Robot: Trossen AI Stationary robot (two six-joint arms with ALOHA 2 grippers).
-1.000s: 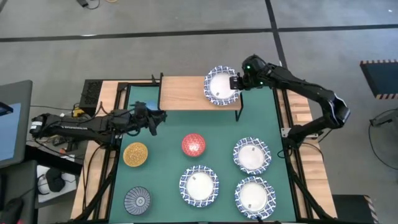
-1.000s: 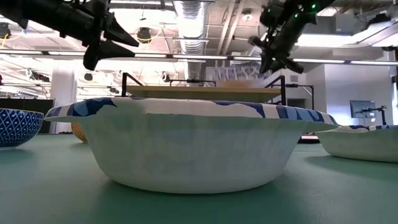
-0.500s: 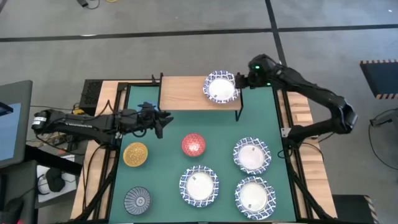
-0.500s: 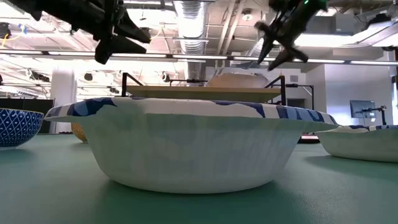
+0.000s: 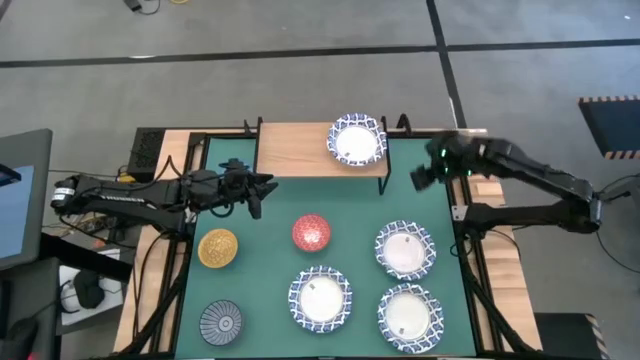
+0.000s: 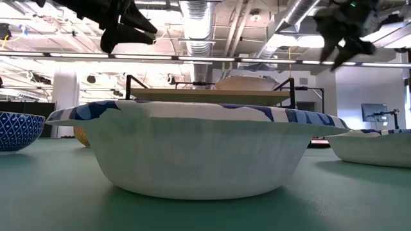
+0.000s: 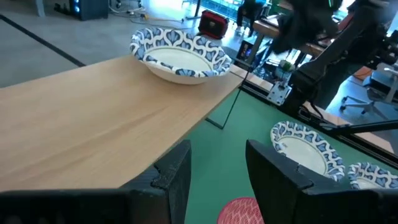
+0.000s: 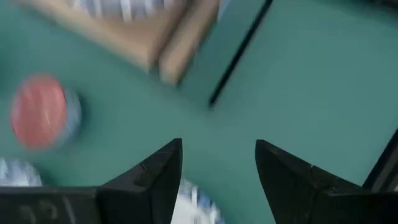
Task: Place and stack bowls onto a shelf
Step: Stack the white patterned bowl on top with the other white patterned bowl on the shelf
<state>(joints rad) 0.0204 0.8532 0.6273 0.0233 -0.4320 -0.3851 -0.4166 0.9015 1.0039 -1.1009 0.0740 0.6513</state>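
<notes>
One white bowl (image 5: 357, 139) is sitting on the shelf (image 5: 292, 150) at upper centre, while the right gripper (image 5: 428, 176), fingers spread and empty, should be swinging toward a white bowl (image 5: 405, 249) lower right; the left gripper (image 5: 251, 190) is hovering open.

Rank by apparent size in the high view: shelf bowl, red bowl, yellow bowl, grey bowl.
1. Shelf bowl, clearly largest.
2. Grey bowl, red bowl and yellow bowl look about alike; no ranking.

Grey floor (image 5: 300, 90), exposed ceiling ducts (image 6: 199, 16)
</notes>
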